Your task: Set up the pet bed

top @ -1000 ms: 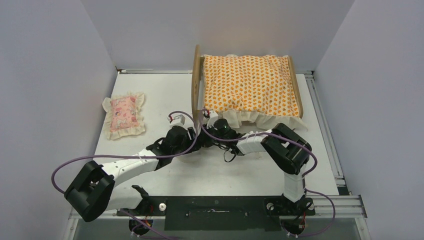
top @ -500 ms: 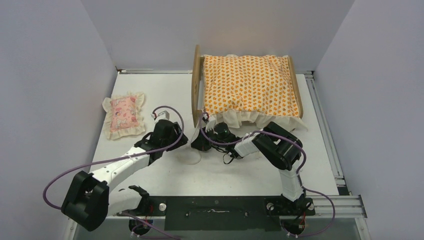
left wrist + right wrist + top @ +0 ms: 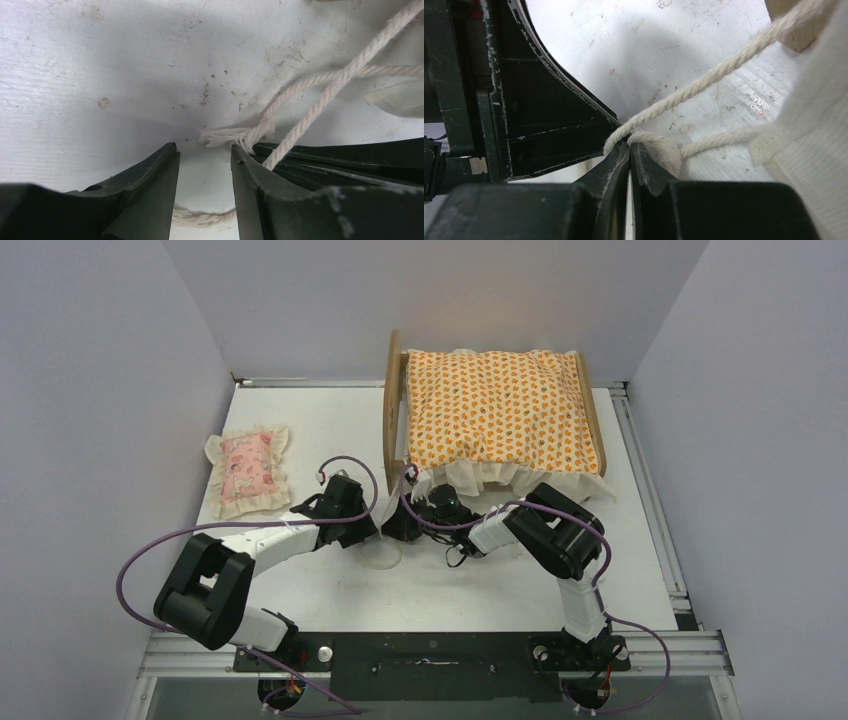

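The pet bed (image 3: 391, 400) stands at the back of the table, its wooden headboard to the left, with the orange-patterned cushion (image 3: 495, 410) lying on it. A white cord (image 3: 704, 84) runs from the bed's near left corner. My right gripper (image 3: 629, 149) is shut on this cord just beside its knot (image 3: 659, 152). In the top view the right gripper (image 3: 399, 525) lies low in front of that corner. My left gripper (image 3: 205, 152) is open, nothing between its fingers, and the cord's frayed end (image 3: 222, 136) lies just ahead of its right fingertip. The left gripper (image 3: 368, 527) sits close to the right one.
A small pink frilled pillow (image 3: 248, 472) lies at the left of the table. The cushion's white ruffle (image 3: 809, 150) hangs close to my right gripper. Grey walls close in the table at the back and on both sides. A metal rail (image 3: 650, 510) runs along the right edge.
My left gripper drew back to the left from the bed corner, then edged right again toward the right gripper, its elbow swinging inward. The right gripper shifted slightly left and stayed shut.
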Controlling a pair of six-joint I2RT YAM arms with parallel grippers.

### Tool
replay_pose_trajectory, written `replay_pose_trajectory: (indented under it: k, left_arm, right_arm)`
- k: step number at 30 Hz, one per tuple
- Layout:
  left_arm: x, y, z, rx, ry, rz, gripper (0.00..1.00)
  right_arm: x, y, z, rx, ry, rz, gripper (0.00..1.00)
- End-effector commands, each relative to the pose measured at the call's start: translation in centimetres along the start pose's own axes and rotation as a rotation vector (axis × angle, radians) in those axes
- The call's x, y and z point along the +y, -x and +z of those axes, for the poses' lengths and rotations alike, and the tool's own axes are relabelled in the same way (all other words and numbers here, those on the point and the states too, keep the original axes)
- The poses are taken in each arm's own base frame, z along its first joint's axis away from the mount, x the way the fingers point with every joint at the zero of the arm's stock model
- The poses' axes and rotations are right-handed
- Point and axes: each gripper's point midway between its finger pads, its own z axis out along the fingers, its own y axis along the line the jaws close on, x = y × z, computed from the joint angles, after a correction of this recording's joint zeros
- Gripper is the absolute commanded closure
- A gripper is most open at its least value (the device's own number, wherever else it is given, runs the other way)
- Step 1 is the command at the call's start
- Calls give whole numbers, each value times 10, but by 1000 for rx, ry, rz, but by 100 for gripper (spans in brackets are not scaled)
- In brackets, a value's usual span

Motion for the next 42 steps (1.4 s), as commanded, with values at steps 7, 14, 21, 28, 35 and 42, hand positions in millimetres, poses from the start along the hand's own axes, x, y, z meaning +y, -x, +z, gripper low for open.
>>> replay_pose_trajectory:
  k: [7,14,21,28,35,42]
  left_arm:
    - [-21,7,7,-11,-70,-35,68]
    - [-11,2,22,-8,-37,5,76]
    - [18,-17,31,5,137,52,100]
    - [46,-23,24,-33,248,31,100]
    - [53,-23,18,-57,264,7,100]
    - [52,-25,17,-57,239,-6,100]
  right_arm:
    - [9,12,10,-39,57,-20,95]
    - [5,6,11,-29,50,1,95]
    - [-3,10,4,-37,-15,6,88]
    - [-7,36,-18,-110,-152,20,68]
    - [2,61,-24,-185,-224,94,57]
    - [-9,68,-14,-185,-354,141,64]
